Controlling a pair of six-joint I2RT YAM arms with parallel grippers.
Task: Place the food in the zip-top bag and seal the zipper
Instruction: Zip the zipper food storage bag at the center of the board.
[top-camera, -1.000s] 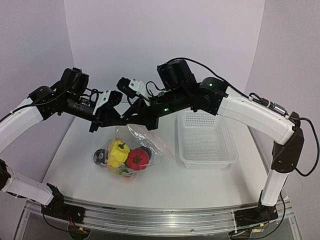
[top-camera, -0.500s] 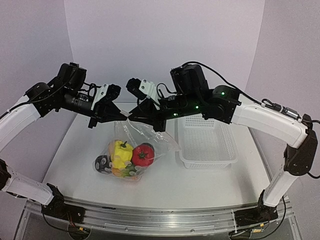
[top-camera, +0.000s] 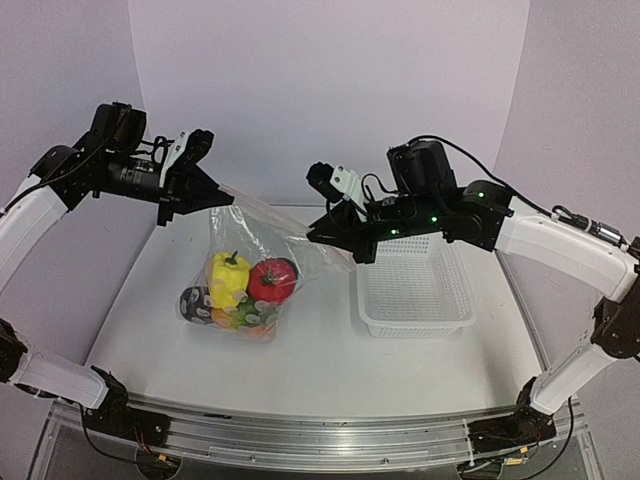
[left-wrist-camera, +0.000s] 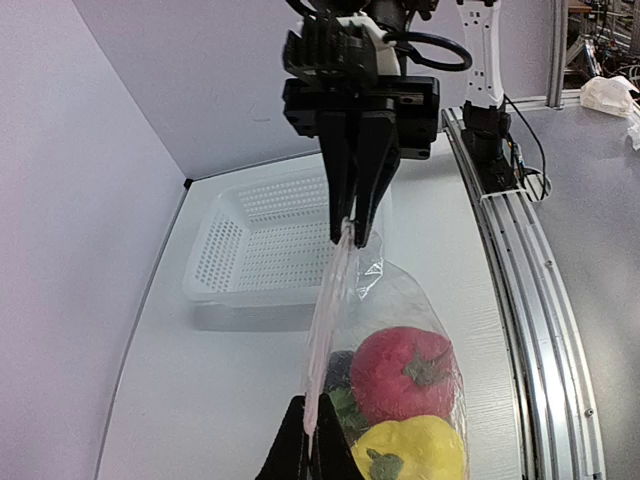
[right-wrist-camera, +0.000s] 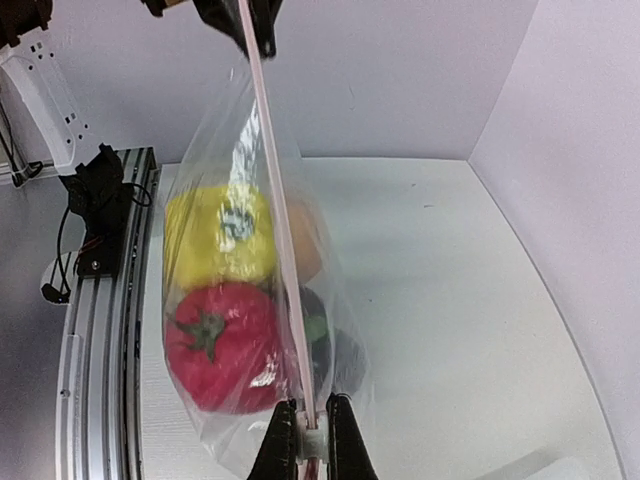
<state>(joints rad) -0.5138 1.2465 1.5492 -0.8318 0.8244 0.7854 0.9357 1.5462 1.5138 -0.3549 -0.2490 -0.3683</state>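
The left end effector (top-camera: 226, 200) clenches one end of the zipper (top-camera: 268, 216) and the right end effector its slider, partway along; it runs taut between them, sloping down toward the right arm; the bag (top-camera: 232, 235) hangs below it, food (top-camera: 250, 283) inside, over the counter (top-camera: 330, 350).

white worktop (top-camera: 320, 350), matte, under soft even light. pale lilac panels close it in on three sides: back wall (top-camera: 330, 90), left wall (top-camera: 40, 60), right wall (top-camera: 580, 100). aluminium rail (top-camera: 320, 432) runs along the worktop's near edge; grey surface (left-wrist-camera: 600, 200) lies beyond it.
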